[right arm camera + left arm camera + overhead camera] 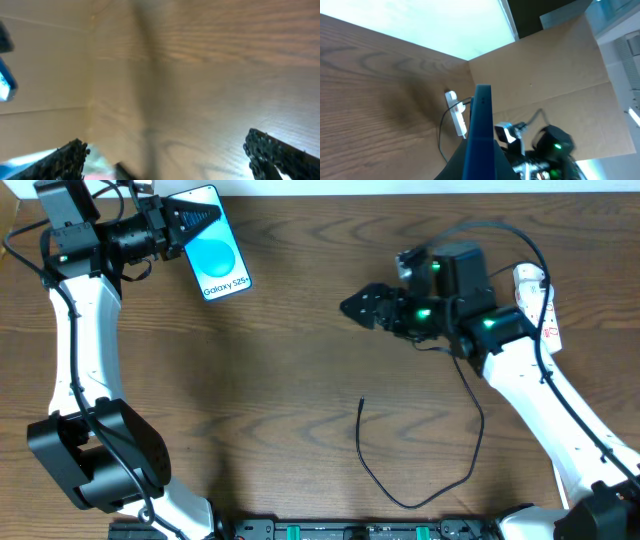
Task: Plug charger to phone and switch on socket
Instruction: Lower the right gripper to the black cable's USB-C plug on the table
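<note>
My left gripper (196,220) is shut on the top end of the phone (218,248), whose blue screen reads "Galaxy S25+", at the far left of the table. In the left wrist view the phone (481,131) shows edge-on between the jaws (480,167). My right gripper (362,306) is open and empty over mid-table; its fingers (172,152) are spread wide over bare wood. The charger cable (400,502) lies in a loop in front of it, with its free tip (362,401) on the table. The white socket (537,298) lies at the far right and also shows in the left wrist view (456,113).
A brown cardboard panel (545,75) stands behind the table's far right side. The table's front edge carries a black rail (330,530). The right wrist view is blurred.
</note>
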Controlling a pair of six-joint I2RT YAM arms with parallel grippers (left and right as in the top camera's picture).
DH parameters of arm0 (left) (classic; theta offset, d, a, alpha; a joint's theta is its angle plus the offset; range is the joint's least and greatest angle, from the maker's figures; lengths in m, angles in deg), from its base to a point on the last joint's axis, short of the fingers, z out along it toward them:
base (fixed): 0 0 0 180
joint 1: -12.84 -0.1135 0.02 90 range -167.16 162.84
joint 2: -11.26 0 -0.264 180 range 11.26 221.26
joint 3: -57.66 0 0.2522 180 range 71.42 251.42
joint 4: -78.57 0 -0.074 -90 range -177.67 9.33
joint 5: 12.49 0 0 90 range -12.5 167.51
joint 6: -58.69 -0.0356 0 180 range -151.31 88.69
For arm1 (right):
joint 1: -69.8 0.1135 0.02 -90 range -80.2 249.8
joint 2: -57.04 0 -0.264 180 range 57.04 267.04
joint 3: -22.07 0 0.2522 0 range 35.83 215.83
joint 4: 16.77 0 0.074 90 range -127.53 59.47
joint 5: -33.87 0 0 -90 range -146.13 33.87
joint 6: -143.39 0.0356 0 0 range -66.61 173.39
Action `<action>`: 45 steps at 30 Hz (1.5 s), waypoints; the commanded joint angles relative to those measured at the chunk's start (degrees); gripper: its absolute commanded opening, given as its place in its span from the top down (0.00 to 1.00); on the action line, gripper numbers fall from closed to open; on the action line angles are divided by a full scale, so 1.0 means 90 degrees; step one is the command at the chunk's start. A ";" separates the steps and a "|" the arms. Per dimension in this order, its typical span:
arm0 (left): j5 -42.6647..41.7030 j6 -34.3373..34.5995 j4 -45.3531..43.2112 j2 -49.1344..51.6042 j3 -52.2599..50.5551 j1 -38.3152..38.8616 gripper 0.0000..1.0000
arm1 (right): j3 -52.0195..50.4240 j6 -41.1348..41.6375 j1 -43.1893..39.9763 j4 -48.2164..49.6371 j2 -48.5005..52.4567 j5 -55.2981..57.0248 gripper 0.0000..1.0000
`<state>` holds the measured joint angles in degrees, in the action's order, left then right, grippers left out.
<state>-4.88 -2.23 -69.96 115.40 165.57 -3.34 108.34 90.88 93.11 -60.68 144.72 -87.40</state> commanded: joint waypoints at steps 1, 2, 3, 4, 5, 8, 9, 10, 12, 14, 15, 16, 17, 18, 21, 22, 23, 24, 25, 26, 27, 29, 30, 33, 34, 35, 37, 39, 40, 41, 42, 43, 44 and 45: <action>-0.0124 -0.0151 -0.0027 -0.0044 -0.0034 -0.0015 0.93 | 0.0415 -0.0544 0.0408 -0.0539 -0.0061 0.1848 0.01; -0.0124 -0.0160 -0.0027 -0.0044 -0.0034 -0.0015 0.92 | 0.0420 -0.0449 0.0503 -0.0670 -0.0061 0.2055 0.01; -0.0124 -0.0160 -0.0027 -0.0044 -0.0034 -0.0015 0.93 | 0.0420 -0.0316 0.0610 -0.0848 -0.0056 0.2290 0.01; -0.0124 -0.0160 -0.0027 -0.0044 -0.0034 -0.0015 0.93 | 0.0420 -0.0221 0.0692 -0.0996 -0.0027 0.2463 0.01; -0.0124 -0.0160 -0.0027 -0.0044 -0.0034 -0.0015 0.92 | 0.0420 -0.0121 0.0794 -0.1171 0.0015 0.2630 0.01; -0.0124 -0.0160 -0.0027 -0.0044 -0.0034 -0.0015 0.92 | 0.0420 0.0185 0.1066 -0.1605 0.0202 0.2929 0.01; -0.0117 -0.0160 -0.0027 -0.0044 -0.0034 -0.0015 0.93 | 0.0418 0.0301 0.1158 -0.1744 0.0299 0.2985 0.01; -0.0104 -0.0160 -0.0027 -0.0044 -0.0034 -0.0015 0.93 | 0.0418 0.0403 0.1241 -0.1848 0.0401 0.3009 0.01; -0.0104 -0.0160 -0.0027 -0.0044 -0.0034 -0.0015 0.92 | 0.0418 0.0597 0.1435 -0.2011 0.0687 0.3009 0.04; -0.0104 -0.0160 -0.0027 -0.0044 -0.0034 -0.0015 0.93 | 0.0418 0.0765 0.1617 -0.2110 0.0993 0.3011 0.06; -0.0102 -0.0160 -0.0027 -0.0044 -0.0034 -0.0015 0.92 | 0.0418 0.0845 0.1715 -0.2161 0.1166 0.3009 0.06; -0.0104 -0.0160 -0.0027 -0.0044 -0.0034 -0.0015 0.93 | 0.0418 0.0908 0.1807 -0.2229 0.1343 0.3011 0.06; -0.0104 -0.0160 -0.0027 -0.0044 -0.0034 -0.0015 0.92 | 0.0418 0.0971 0.1875 -0.2302 0.1481 0.3031 0.07; -0.0104 -0.0160 -0.0027 -0.0044 -0.0034 -0.0015 0.93 | 0.0418 0.1078 0.1940 -0.2397 0.1647 0.3067 0.07; -0.0104 -0.0160 -0.0027 -0.0044 -0.0034 -0.0015 0.93 | 0.0418 0.1333 0.2074 -0.2616 0.2086 0.3101 0.09; -0.0102 -0.0160 -0.0024 -0.0044 -0.0034 -0.0015 0.93 | 0.0418 0.1396 0.2103 -0.2669 0.2203 0.3099 0.09; -0.0104 -0.0160 -0.0027 -0.0044 -0.0034 -0.0015 0.93 | 0.0418 0.1438 0.2125 -0.2713 0.2283 0.3094 0.09; -0.0102 -0.0160 -0.0027 -0.0044 -0.0034 -0.0015 0.93 | 0.0418 0.1477 0.2152 -0.2771 0.2353 0.3079 0.09; -0.0102 -0.0163 -0.0027 -0.0044 -0.0034 -0.0015 0.93 | 0.0418 0.1489 0.2178 -0.2824 0.2395 0.3079 0.09; -0.0102 -0.0187 -0.0027 -0.0044 -0.0034 -0.0015 0.93 | 0.0418 0.1547 0.2212 -0.2895 0.2441 0.3082 0.09; -0.0102 -0.0206 -0.0027 -0.0044 -0.0034 -0.0015 0.93 | 0.0415 0.1576 0.2244 -0.2943 0.2453 0.3084 0.08; -0.0104 -0.0243 -0.0024 -0.0044 -0.0034 -0.0015 0.92 | 0.0352 0.1583 0.2317 -0.2919 0.2470 0.3082 0.07; -0.0102 -0.0257 -0.0024 -0.0044 -0.0034 -0.0015 0.93 | 0.0321 0.1591 0.2348 -0.2892 0.2470 0.3101 0.06; -0.0104 -0.0257 -0.0022 -0.0044 -0.0034 -0.0015 0.93 | 0.0199 0.1596 0.2465 -0.2696 0.2470 0.3101 0.07; -0.0104 -0.0257 -0.0022 -0.0044 -0.0034 -0.0015 0.93 | 0.0138 0.1598 0.2506 -0.2591 0.2470 0.3099 0.07; -0.0104 -0.0255 -0.0022 -0.0044 -0.0034 -0.0015 0.93 | 0.0090 0.1620 0.2535 -0.2523 0.2470 0.3099 0.07; -0.0104 -0.0255 -0.0019 -0.0044 -0.0034 -0.0015 0.93 | -0.0039 0.1719 0.2579 -0.2414 0.2470 0.3099 0.08; -0.0107 -0.0255 -0.0017 -0.0044 -0.0034 -0.0015 0.93 | -0.0136 0.1744 0.2589 -0.2351 0.2470 0.3101 0.09; -0.0104 -0.0255 -0.0002 -0.0044 -0.0034 -0.0015 0.92 | -0.0185 0.1744 0.2586 -0.2310 0.2470 0.3099 0.11; -0.0104 -0.0257 -0.0002 -0.0044 -0.0034 -0.0015 0.92 | -0.0221 0.1744 0.2586 -0.2273 0.2470 0.3101 0.14; -0.0104 -0.0255 -0.0002 -0.0044 -0.0034 -0.0015 0.92 | -0.0255 0.1766 0.2586 -0.2246 0.2467 0.3101 0.18; -0.0104 -0.0255 -0.0002 -0.0044 -0.0034 -0.0015 0.93 | -0.0277 0.1766 0.2582 -0.2227 0.2470 0.3101 0.23; -0.0104 -0.0255 -0.0002 -0.0044 -0.0034 -0.0015 0.92 | -0.0301 0.1768 0.2582 -0.2208 0.2470 0.3101 0.30; -0.0104 -0.0255 -0.0002 -0.0044 -0.0034 -0.0015 0.93 | -0.0316 0.1778 0.2582 -0.2191 0.2470 0.3101 0.35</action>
<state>-4.64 -3.33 -69.89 115.40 165.57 -3.34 106.28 105.92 116.21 -80.75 166.84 -60.36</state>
